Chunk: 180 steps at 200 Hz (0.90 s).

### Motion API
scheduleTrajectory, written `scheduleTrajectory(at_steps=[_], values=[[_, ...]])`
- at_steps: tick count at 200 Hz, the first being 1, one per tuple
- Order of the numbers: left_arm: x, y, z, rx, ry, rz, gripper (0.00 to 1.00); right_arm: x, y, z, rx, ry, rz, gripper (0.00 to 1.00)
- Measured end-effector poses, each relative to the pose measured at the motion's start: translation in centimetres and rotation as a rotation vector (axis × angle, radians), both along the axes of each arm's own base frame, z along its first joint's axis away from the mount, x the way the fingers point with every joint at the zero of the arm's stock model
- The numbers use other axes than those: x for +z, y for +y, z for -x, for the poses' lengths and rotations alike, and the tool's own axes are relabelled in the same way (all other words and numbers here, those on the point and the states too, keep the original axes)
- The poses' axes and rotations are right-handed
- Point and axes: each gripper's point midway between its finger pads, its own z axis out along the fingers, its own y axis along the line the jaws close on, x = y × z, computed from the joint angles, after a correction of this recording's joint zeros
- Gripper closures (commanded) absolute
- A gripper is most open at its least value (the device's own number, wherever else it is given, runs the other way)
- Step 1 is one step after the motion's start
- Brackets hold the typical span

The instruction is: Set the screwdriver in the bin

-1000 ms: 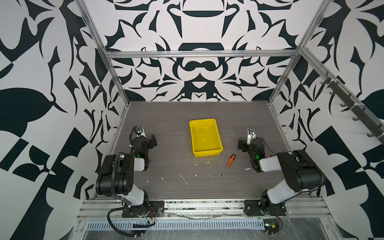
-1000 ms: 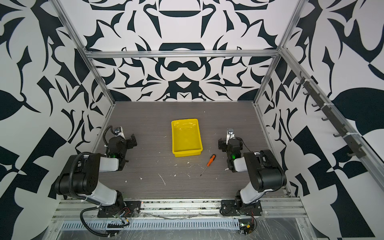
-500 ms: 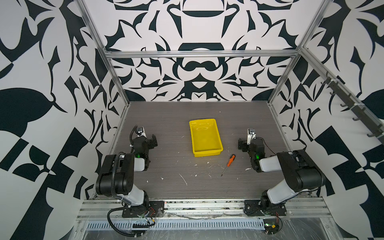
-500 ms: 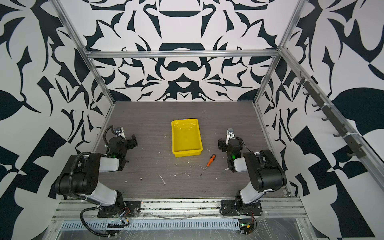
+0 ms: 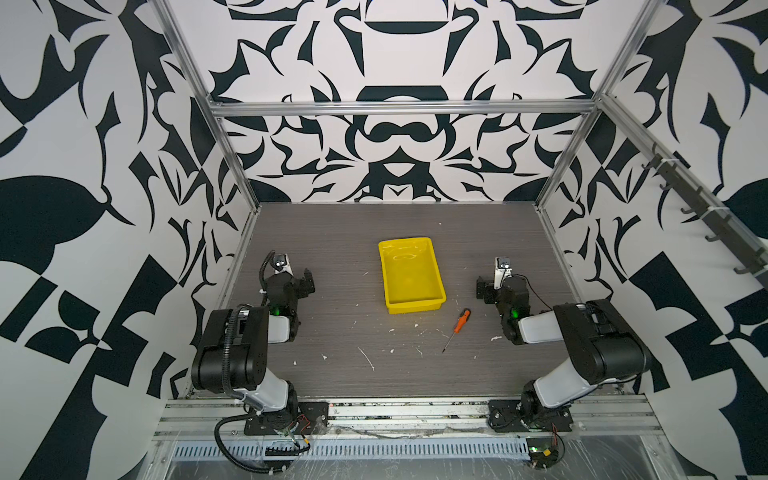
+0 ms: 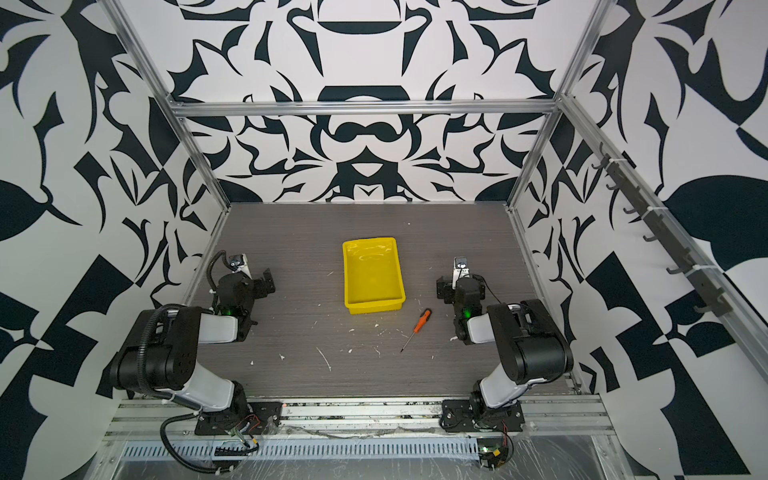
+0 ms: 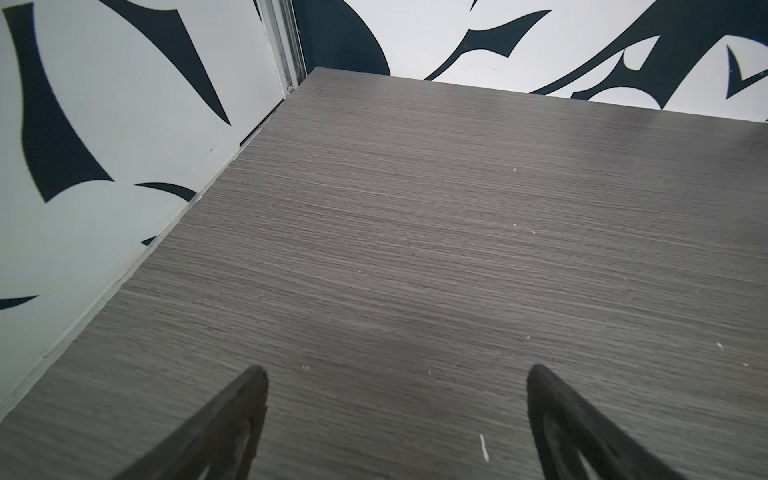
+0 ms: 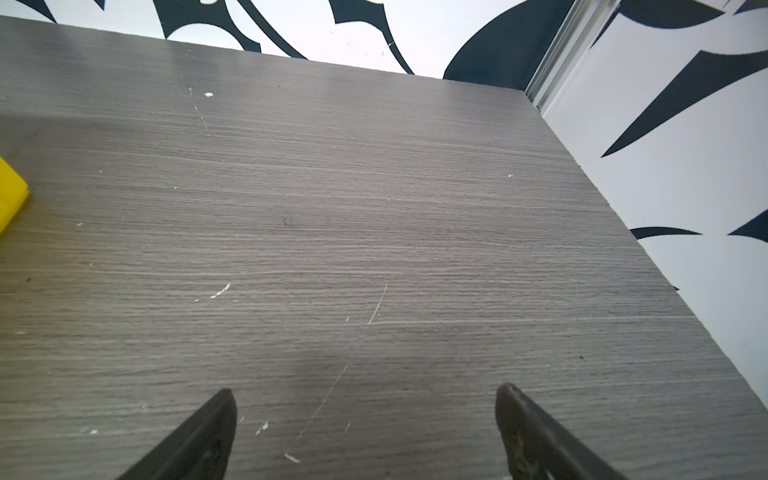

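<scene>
Both top views: screwdriver (image 5: 457, 326) lies on table (image 5: 340, 340), outside bin (image 5: 415, 306), near right tool (image 5: 484, 289) on its bin-facing side, not touching; well apart from left tool (image 5: 306, 282).
Left wrist: left tool (image 7: 397, 374) spread wide over bare table.
Right wrist: right tool (image 8: 363, 395) spread wide, holds nothing; bin (image 8: 10, 195) corner at side.

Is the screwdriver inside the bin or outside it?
Outside. In both top views the screwdriver lies flat on the table, close to the bin but apart from it.
</scene>
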Motion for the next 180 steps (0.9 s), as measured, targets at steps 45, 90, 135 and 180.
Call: scheduleTrajectory(at_steps=[45,90,135,180], values=[[0.2,-0.7,-0.2,-0.044,-0.011,0.009,0.00,0.0,0.0,0.0,-0.001,0.000,0.000,0.00],[1.8,-1.9,0.1,-0.097,-0.004,0.011,0.00,1.4,-0.2,0.1,-0.011,-0.036,-0.005,0.00],[12.8,-9.0,-2.0,-0.208,-0.074,0.017,0.00,2.7,-0.9,0.6,-0.054,-0.083,-0.011,0.00],[13.3,-18.8,-0.7,-0.488,0.038,0.260,0.00,2.9,-1.4,1.0,-0.085,-0.066,0.000,0.00]])
